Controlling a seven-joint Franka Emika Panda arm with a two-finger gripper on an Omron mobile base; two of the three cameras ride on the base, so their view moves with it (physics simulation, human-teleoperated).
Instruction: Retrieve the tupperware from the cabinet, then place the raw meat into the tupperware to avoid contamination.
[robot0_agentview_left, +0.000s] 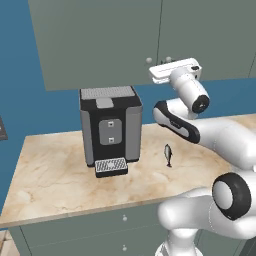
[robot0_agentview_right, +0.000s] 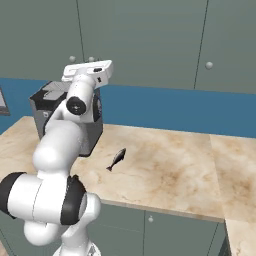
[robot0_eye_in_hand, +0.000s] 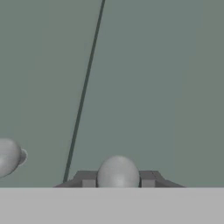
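The grey-green wall cabinet (robot0_agentview_left: 100, 40) (robot0_agentview_right: 150, 40) (robot0_eye_in_hand: 153, 65) hangs above the counter with its doors closed. My gripper (robot0_agentview_left: 168, 61) (robot0_agentview_right: 91, 61) (robot0_eye_in_hand: 118, 179) is raised to the lower edge of the cabinet and shut on a round pale knob (robot0_eye_in_hand: 118, 172), just right of the seam between two doors. A second knob (robot0_eye_in_hand: 8, 156) (robot0_agentview_left: 148, 60) sits across that seam. The raw meat, a small dark fish (robot0_agentview_left: 168, 154) (robot0_agentview_right: 116, 159), lies on the marble counter below my arm. The tupperware is hidden.
A black and grey coffee machine (robot0_agentview_left: 110, 125) (robot0_agentview_right: 47, 100) stands on the counter (robot0_agentview_left: 60, 175) (robot0_agentview_right: 165, 170) left of the fish, with a grated drip tray (robot0_agentview_left: 111, 166) in front. Drawer fronts with small knobs (robot0_agentview_left: 124, 218) run below the counter edge.
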